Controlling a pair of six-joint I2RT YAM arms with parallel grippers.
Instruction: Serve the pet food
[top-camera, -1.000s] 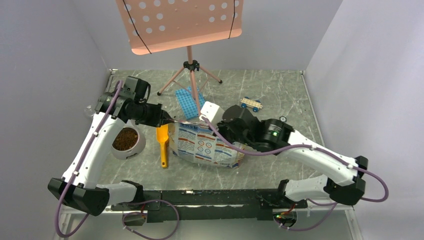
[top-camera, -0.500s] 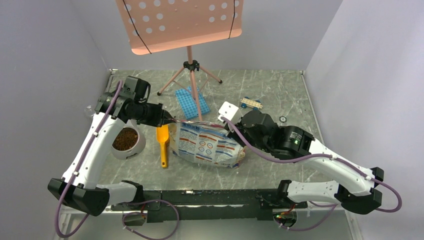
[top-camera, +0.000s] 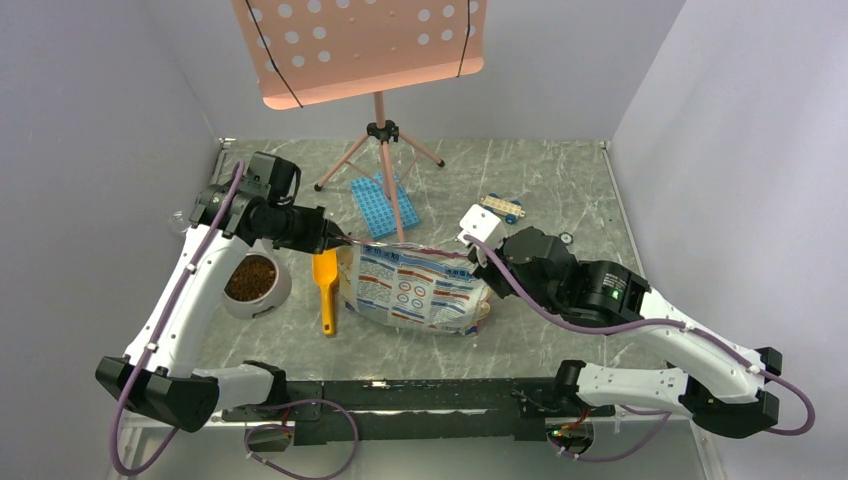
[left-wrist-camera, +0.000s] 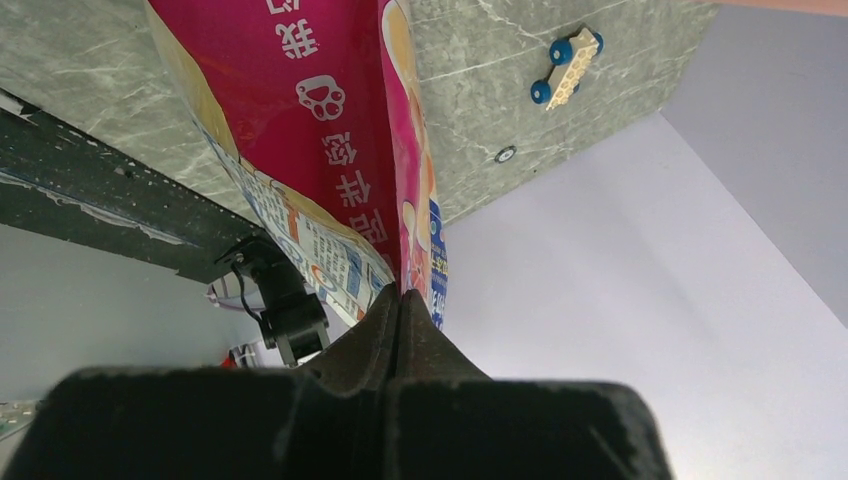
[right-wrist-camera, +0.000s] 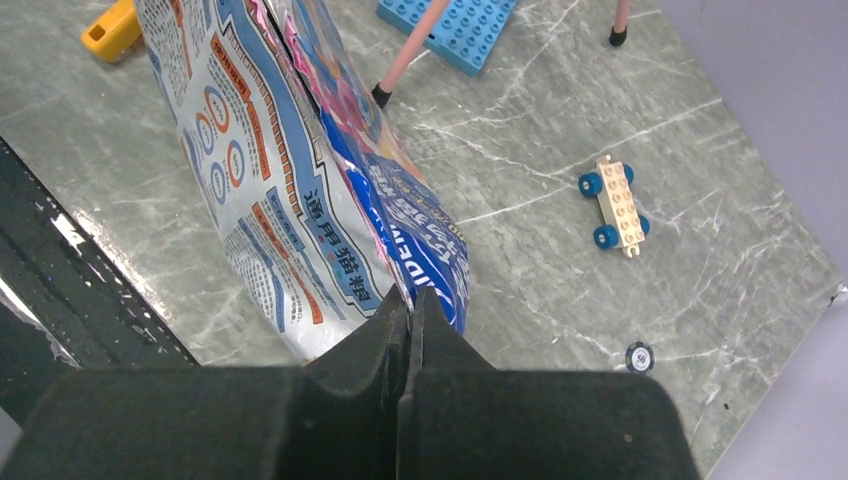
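Dark brown pet food (top-camera: 250, 277) fills a white bowl (top-camera: 278, 293) at the left. The printed foil bag (top-camera: 412, 290) stands at the table's middle, stretched between both grippers. My left gripper (top-camera: 340, 242) is shut on the bag's top left edge (left-wrist-camera: 400, 200). My right gripper (top-camera: 472, 262) is shut on the bag's top right edge (right-wrist-camera: 415, 235). A yellow scoop (top-camera: 325, 285) lies on the table between bowl and bag; its end shows in the right wrist view (right-wrist-camera: 110, 28).
A pink music stand (top-camera: 380, 130) rises behind the bag, its legs on the table. A blue brick plate (top-camera: 380, 207) lies at its foot. A toy wheeled cart (top-camera: 500, 208) and a small round chip (top-camera: 566, 239) lie at the right.
My right gripper has moved right along the bag's top edge, then shut on it. The left arm has stayed still.
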